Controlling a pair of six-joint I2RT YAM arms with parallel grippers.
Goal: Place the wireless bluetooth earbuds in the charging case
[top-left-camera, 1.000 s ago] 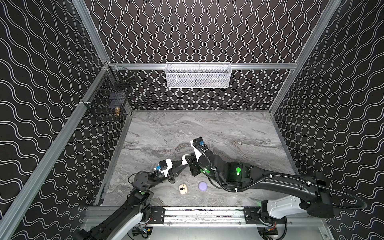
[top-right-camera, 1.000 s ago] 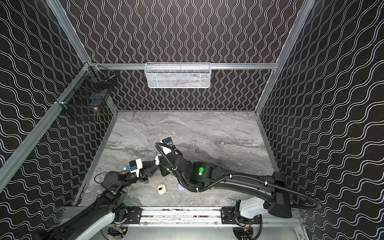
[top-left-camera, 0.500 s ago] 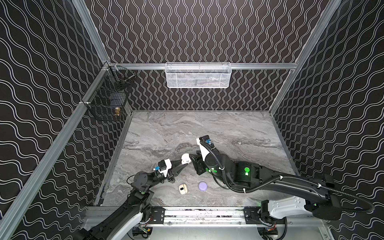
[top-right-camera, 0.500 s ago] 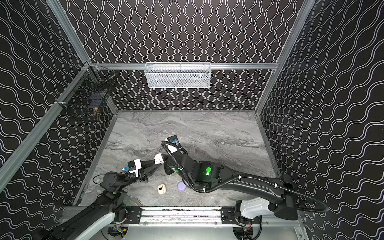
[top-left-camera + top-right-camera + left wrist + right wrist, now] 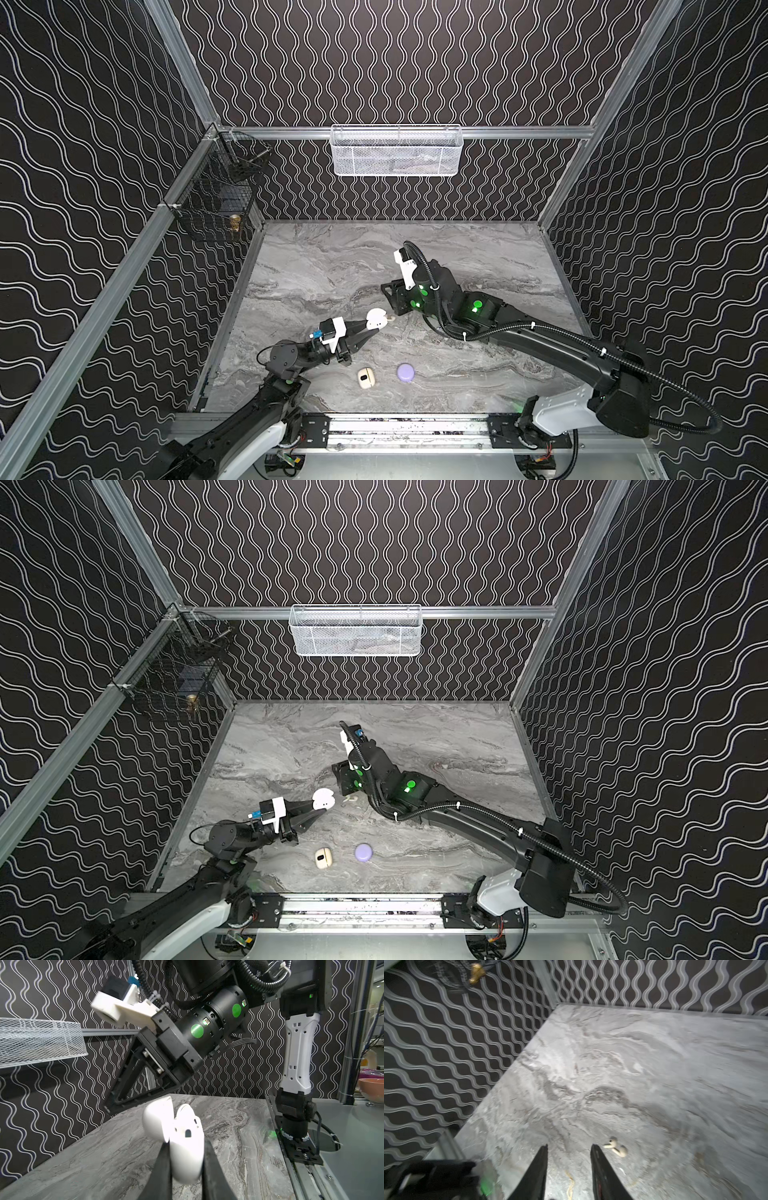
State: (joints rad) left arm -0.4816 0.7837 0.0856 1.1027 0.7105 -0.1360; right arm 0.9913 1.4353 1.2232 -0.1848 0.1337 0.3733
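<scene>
Just now the right gripper [image 5: 569, 1147] is off the white charging case [image 5: 376, 318]. A second ago it sat right at the case's open mouth. It has since drawn back toward the middle of the counter [image 5: 478, 249], jaws partly open with nothing between them.

The left gripper [image 5: 186, 1145] has barely shifted. It is clamped on the body of the case, holding it over the front half of the counter, a little left of centre, lid hinged back. In the left wrist view a rounded white earbud [image 5: 186, 1112] looks seated in the case, so that delivery seems done. Whether the second socket is filled I cannot tell.

Two off-white earbuds [image 5: 615, 1148] lie loose on the counter, just beside the right gripper's fingertip and near the held case, so a pick there is the likely next job. A cream case [image 5: 365, 378] and a lilac case [image 5: 405, 372] sit near the front edge, with neither gripper at them.
</scene>
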